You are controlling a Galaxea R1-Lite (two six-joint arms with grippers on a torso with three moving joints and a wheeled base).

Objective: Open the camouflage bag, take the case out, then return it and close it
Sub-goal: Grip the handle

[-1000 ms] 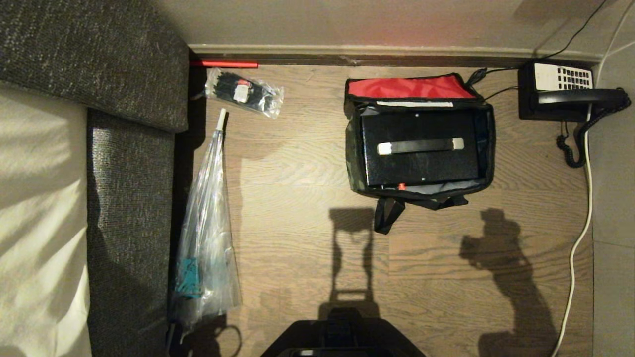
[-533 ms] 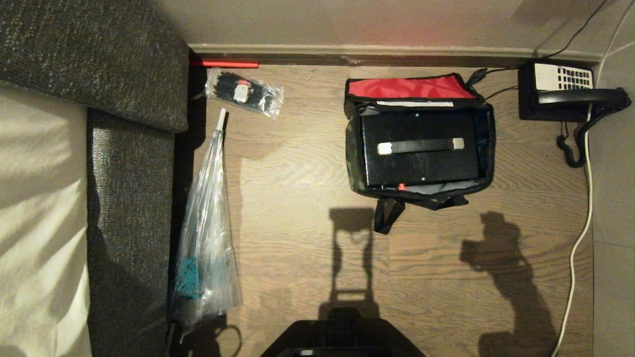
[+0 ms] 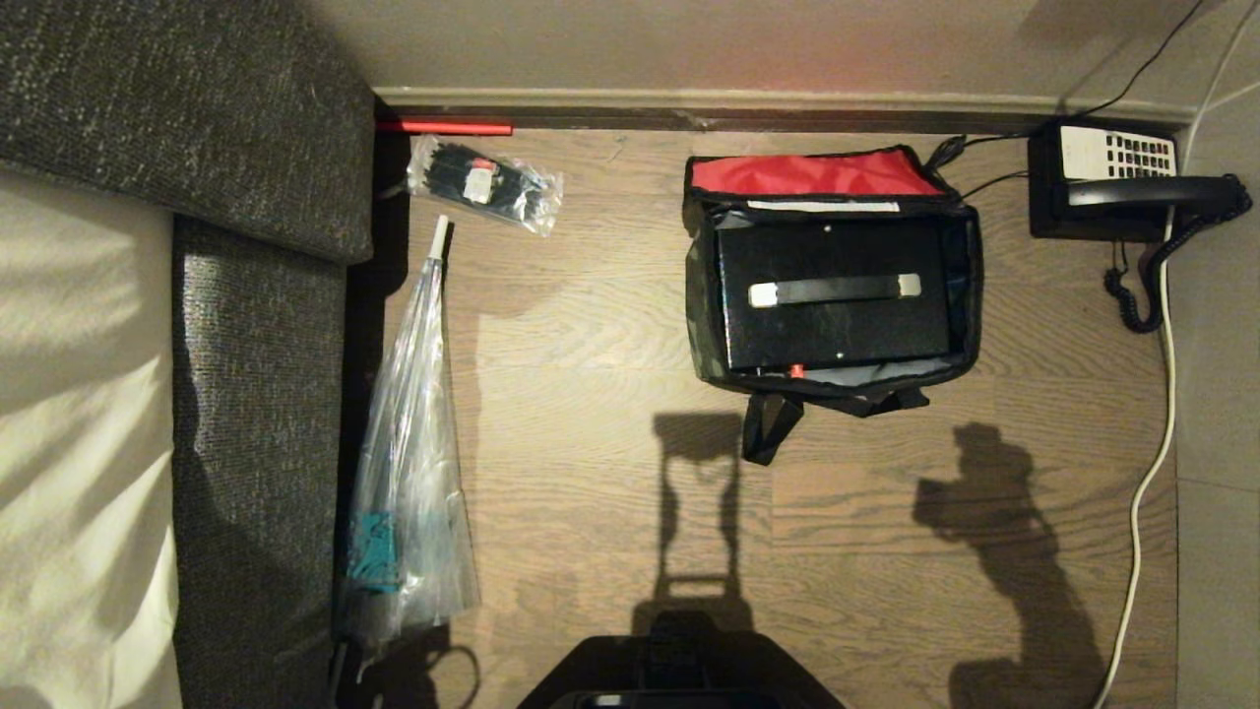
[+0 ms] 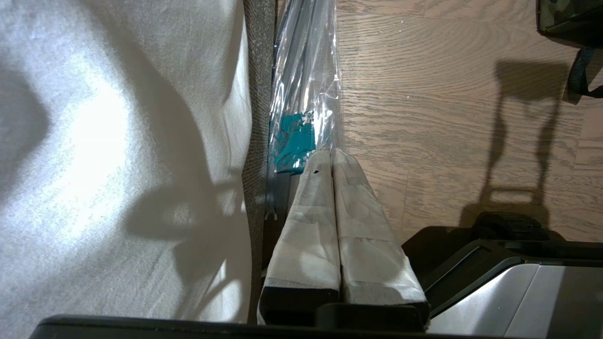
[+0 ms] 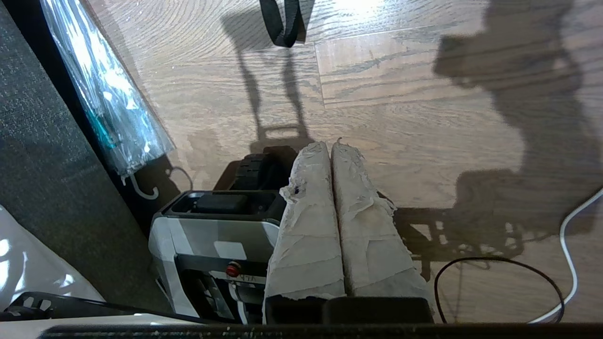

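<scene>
My soft camouflage bag [image 3: 697, 295] sits open on the wood floor [image 3: 591, 315], red lid folded back, the black rigid case [image 3: 837, 325] inside. My right gripper [image 5: 332, 146] and left gripper [image 4: 331, 153] hang well short, taped fingers pressed together. I judge the right should spread before descending squarely over the case's top bar [image 3: 835, 290].

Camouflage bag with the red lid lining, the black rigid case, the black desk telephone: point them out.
camouflage bag [image 3: 813, 174], head view, red lid lining.
case [image 3: 837, 325], head view, black top.
desk telephone [image 3: 1117, 153], head view, white keypad.

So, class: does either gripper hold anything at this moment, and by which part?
Nothing is held. The left gripper and right gripper are both shut on nothing, above the wooden floor.
</scene>
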